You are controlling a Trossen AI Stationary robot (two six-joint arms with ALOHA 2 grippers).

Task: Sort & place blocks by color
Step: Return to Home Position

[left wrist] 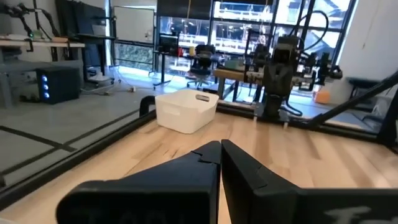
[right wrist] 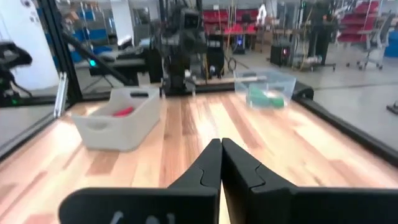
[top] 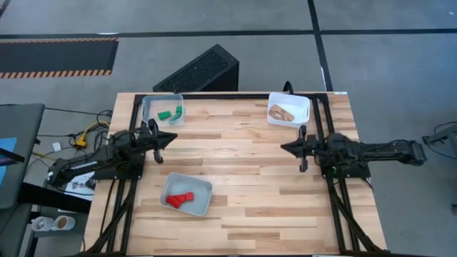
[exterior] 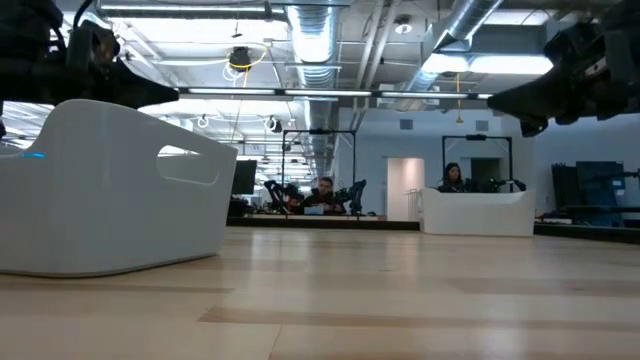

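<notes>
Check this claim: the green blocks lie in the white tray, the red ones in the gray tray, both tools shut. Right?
No. The high view shows the green blocks in the clear tray; the white tray holds wood blocks. The red blocks in the gray tray, left tool and right tool shut: correct.

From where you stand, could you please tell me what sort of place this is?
Likely an open robotics lab: exposed ceiling ducts, people at workstations, and a hazard-striped floor mat near the wooden table.
</notes>
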